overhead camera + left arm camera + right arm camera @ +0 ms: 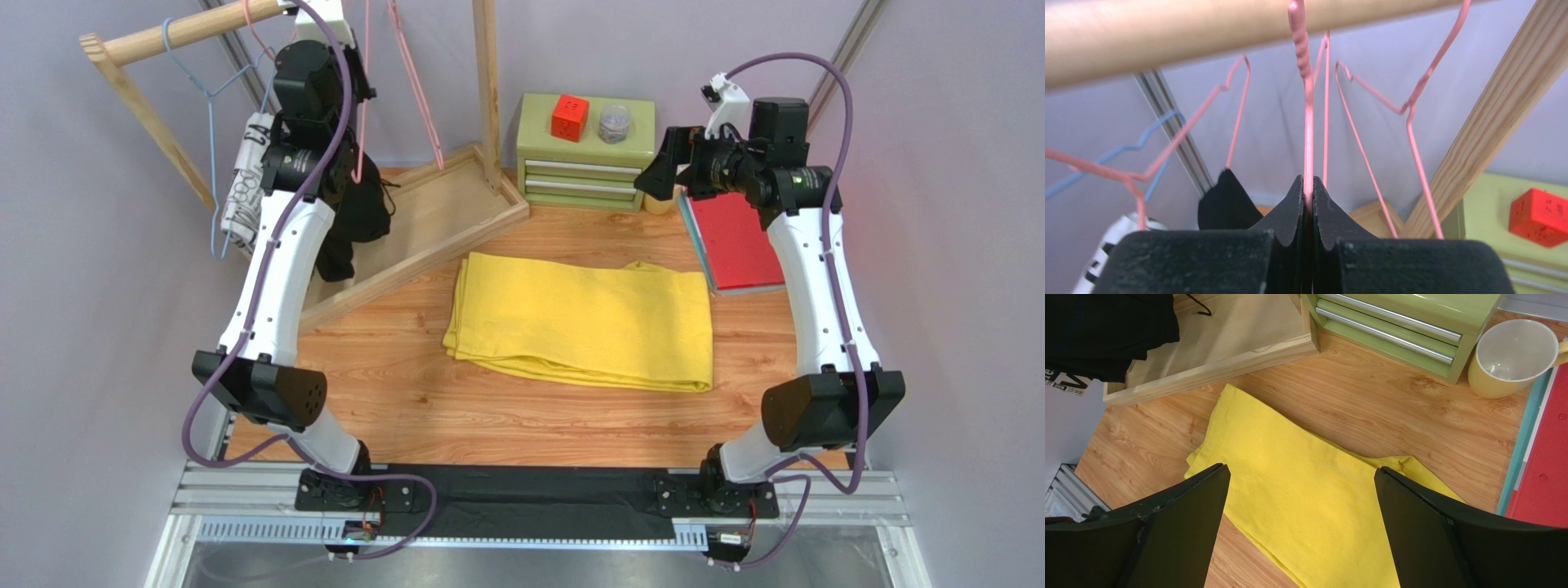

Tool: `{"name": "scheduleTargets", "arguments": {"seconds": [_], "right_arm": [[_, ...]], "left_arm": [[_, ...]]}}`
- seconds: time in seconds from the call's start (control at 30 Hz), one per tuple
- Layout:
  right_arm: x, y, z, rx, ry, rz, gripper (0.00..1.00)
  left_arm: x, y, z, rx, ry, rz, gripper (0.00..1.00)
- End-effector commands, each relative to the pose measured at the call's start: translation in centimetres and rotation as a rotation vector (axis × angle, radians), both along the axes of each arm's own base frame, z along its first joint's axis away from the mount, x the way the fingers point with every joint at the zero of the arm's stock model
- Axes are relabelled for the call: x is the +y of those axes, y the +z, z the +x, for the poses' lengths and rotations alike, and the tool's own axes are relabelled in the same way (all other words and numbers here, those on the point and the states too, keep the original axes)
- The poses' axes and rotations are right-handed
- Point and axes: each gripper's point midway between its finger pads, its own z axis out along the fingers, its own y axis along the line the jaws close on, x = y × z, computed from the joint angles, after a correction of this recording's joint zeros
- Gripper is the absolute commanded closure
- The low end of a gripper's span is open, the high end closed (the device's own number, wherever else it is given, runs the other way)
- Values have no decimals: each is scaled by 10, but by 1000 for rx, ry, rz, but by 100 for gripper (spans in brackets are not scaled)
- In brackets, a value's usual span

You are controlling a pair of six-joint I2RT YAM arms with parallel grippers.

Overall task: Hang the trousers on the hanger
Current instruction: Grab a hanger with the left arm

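In front of the arm bases, the wooden tabletop (405,392) carries the trousers (583,321). They lie folded flat in a bright yellow rectangle around the middle, with nothing touching them.

Further back on the right, the right gripper (1301,471) hangs in the air near the drawer unit. Its jaws are spread wide and it holds nothing. Its camera looks down past both black fingers onto the yellow cloth, which is well below it. Beneath that arm lies a flat red book (736,239) with a teal edge. A pale yellow mug (1514,355) stands beside it, against the green two-drawer unit (583,159). A red block (569,118) and a small clear jar (613,123) sit on top of the unit.

At the far left stands a wooden clothes rack on a tray-like base (429,221), and the left arm is raised up to it. The left gripper (1310,196) is pinched tight on the hanger (1308,122). The thin pink wire rises straight out from between the closed jaws, and its twisted neck reaches up to the round wooden rail (1198,30).

Other pink hangers (1413,110) dangle on either side, and a light blue hanger (1118,150) is further left. A black garment (1226,205) hangs on one pink hanger. A black-and-white patterned garment (245,178) hangs at the rack's left end.
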Motion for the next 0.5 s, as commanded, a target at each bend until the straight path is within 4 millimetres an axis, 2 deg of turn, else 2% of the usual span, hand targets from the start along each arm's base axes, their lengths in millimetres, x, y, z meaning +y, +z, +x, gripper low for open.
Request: {"name": "scheduleTargets", "arguments": {"seconds": [0.0, 0.07, 0.17, 0.2, 0.27, 0.3, 0.33, 0.37, 0.4, 0.43, 0.47], "right_arm": [[1, 6, 2, -20, 11, 6, 4], [1, 5, 2, -15, 11, 6, 4], [3, 6, 1, -16, 21, 13, 4], [3, 5, 1, -11, 24, 14, 4], [4, 4, -2, -4, 31, 16, 4], [4, 3, -3, -7, 38, 8, 4], [3, 2, -4, -6, 38, 5, 4], [3, -1, -6, -1, 42, 0, 4], [2, -2, -7, -5, 46, -7, 4], [4, -3, -9, 0, 54, -6, 4], [4, -6, -10, 10, 55, -6, 4]], "left_arm": [[15, 99, -42, -256, 30, 22, 100], [17, 108, -50, -270, 32, 26, 100], [15, 95, -57, -220, 12, 23, 100], [17, 92, -66, -200, 14, 26, 100], [20, 69, -71, -136, 24, 18, 100], [22, 69, -89, -129, 16, 16, 100], [21, 42, -89, -70, 8, 30, 100], [19, 33, -97, -54, -6, 5, 100], [18, 34, -120, -59, -36, -17, 100], [16, 10, -123, 1, -47, -20, 100], [16, 1, -132, 27, -54, -33, 100]]}}
